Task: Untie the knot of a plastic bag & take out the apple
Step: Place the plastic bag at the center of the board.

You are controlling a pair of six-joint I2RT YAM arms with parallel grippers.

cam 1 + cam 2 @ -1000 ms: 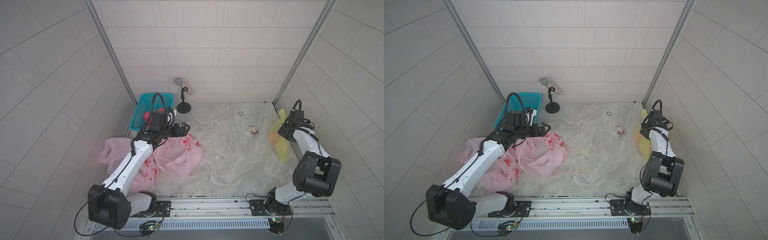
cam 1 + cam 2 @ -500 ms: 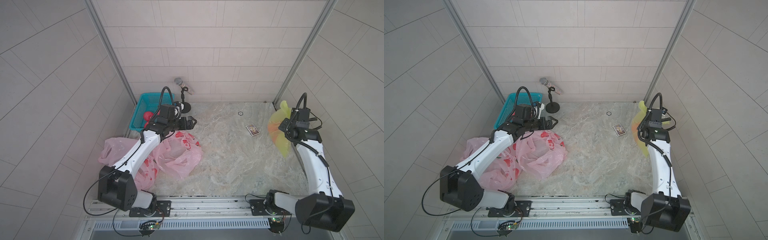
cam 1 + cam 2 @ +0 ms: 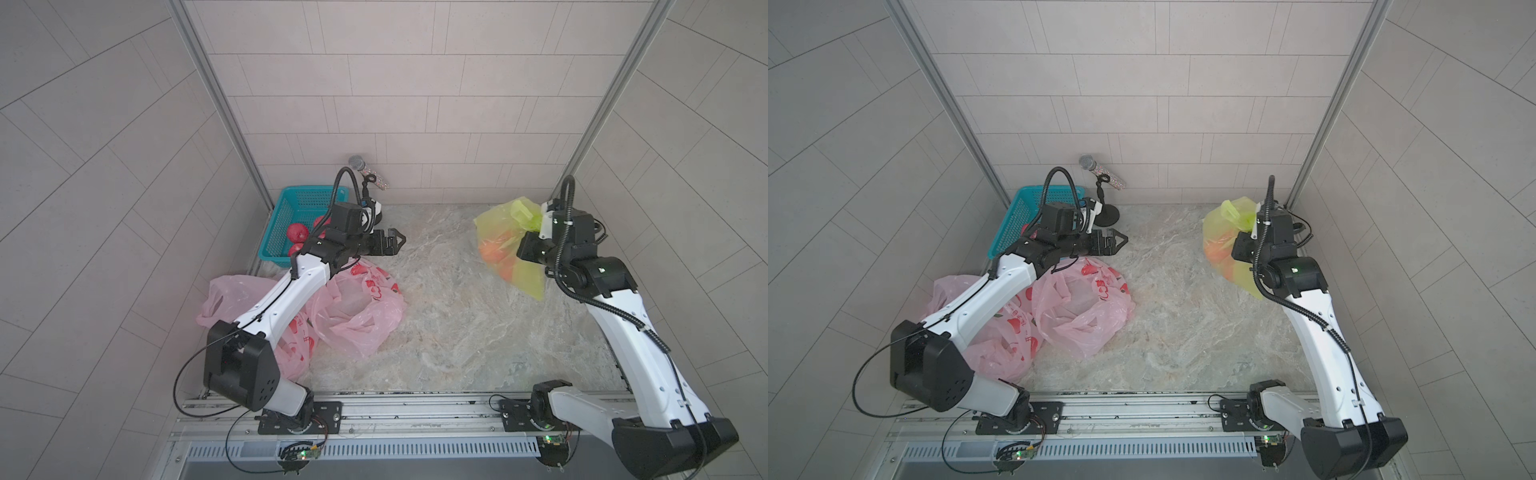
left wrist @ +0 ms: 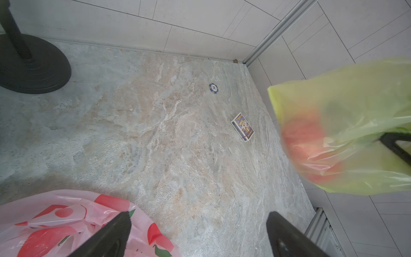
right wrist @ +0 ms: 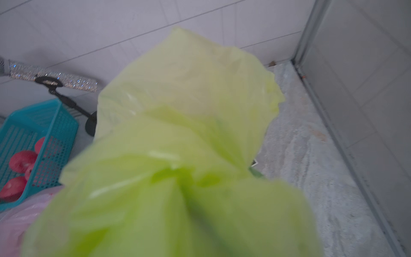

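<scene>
**Item 1. Yellow bag** [image 3: 505,245]: thin, see-through plastic. It hangs clear of the surface [image 3: 449,316] at the robot's right, near the back corner. The neck is gathered, with loose flaps standing above it. The knot appears not yet undone, though the right wrist view is too blurred to be sure.

**Item 2. Apple** [image 3: 496,255]: an orange-red mass seen through the yellow film, low in the bag. Whether there is one fruit or more cannot be told.

**Item 3. Right fingers** [image 4: 391,148]: clamped together on the bag's gathered neck and carrying its whole weight. They are mostly hidden by plastic.

**Item 4. Left fingers** [image 4: 115,233]: wide apart and empty. They hover over the pink bags [image 3: 357,307], aimed across the surface toward the yellow bag and well apart from it.

**Item 5. Other contents:**
- a teal basket [image 3: 307,191] holding red apples [image 3: 297,232]
- a microphone [image 3: 365,166] on its stand
- a small card box [image 4: 242,126] lying flat
- a chip [image 4: 213,88] lying flat

**Step in hand (judged):** the tied bag is held up for two-handed work. Untying has not begun and the fruit is not out.

**Next move (judged):**
- The left fingers need to cross the gap to the yellow bag.
- They should close on one flap at the knot, not on the bag's body.
- They then draw that flap away while the right hold stays firm.
- The film is slippery and tears easily, so a slow, steady pull suits it better than a jerk.
</scene>
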